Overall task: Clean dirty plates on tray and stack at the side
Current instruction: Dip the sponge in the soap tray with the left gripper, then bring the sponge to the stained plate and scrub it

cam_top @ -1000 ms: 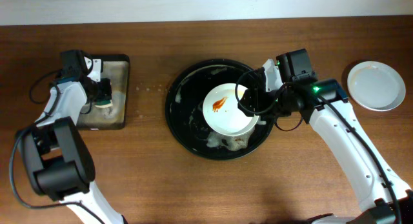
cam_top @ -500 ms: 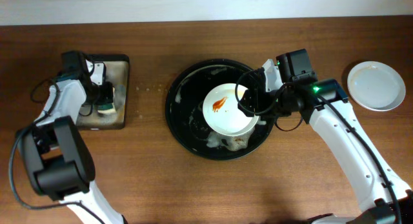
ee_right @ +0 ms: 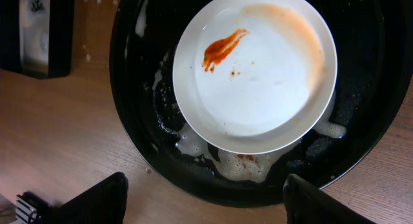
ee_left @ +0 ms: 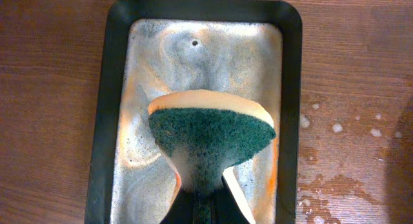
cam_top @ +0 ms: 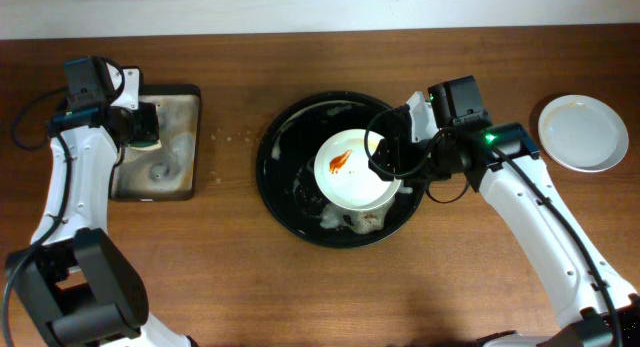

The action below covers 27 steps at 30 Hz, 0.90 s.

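- While my left claw (ee_left: 203,199) is clamped on the sponge (ee_left: 210,137), green scrub face toward the wrist camera, the sponge hangs over the rectangular tray (ee_left: 103,121), which is filmed with soapy water.
- Overhead, that tray sits out at 9 o'clock from the round black tray (cam_top: 275,157), well apart from it on the table (cam_top: 230,277).
- My right claw (ee_right: 205,201) is spread wide, gripping nothing, 1 finger at each bottom corner of the wrist view.
- Overhead, it hovers at the 3 o'clock edge of the smeared plate (cam_top: 350,177).
- This plate lies inside the round tray, shifted a little toward 3 o'clock.
- A sauce smear (ee_right: 222,48) shows at 10 o'clock on the plate, with a fainter orange haze near 2 o'clock.
- Foam (ee_right: 226,161) pools under the plate's 6 o'clock edge.
- 1 clean plate (cam_top: 583,133) rests on the table at 3 o'clock, outside the tray.
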Tool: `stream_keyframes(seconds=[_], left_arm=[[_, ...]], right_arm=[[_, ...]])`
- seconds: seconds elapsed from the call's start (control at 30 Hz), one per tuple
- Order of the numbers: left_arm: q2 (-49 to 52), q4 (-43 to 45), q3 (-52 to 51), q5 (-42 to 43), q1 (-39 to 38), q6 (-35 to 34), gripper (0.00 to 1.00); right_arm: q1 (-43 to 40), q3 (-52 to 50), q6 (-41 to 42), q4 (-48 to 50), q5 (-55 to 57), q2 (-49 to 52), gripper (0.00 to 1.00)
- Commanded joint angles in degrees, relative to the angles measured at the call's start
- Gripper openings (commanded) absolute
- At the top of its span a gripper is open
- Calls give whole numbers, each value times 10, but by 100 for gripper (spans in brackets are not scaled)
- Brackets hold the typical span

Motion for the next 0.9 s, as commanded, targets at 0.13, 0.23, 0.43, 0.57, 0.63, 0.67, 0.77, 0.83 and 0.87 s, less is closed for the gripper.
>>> stream_keyframes(seconds=[0.13, 0.23, 0.43, 0.57, 0.63, 0.67, 0.77, 0.83, 0.87], left_arm=[[7, 9, 1, 73, 1, -12, 0], [7, -2, 1, 138, 10, -12, 0], [7, -8, 2, 451, 14, -12, 0], [7, -12, 2, 522, -24, -25, 0], [7, -14, 2, 519, -67, -24, 0], [7, -14, 2, 513, -89, -24, 0], [8, -14, 2, 478, -157, -24, 0], [10, -14, 2, 455, -193, -25, 0], [12, -13, 2, 448, -208, -25, 0]], right_arm=[[2, 10, -8, 0, -1, -13, 78], [2, 10, -8, 0, -1, -13, 78], [2, 10, -8, 0, -1, -13, 79], [2, 10, -8, 0, 2, -12, 82], [2, 10, -5, 0, 1, -10, 100], [1, 10, 1, -1, 1, -6, 99], [-9, 9, 34, -15, 2, 13, 99], [-21, 9, 40, -18, 12, 29, 96], [-28, 9, 40, -18, 17, 40, 92]])
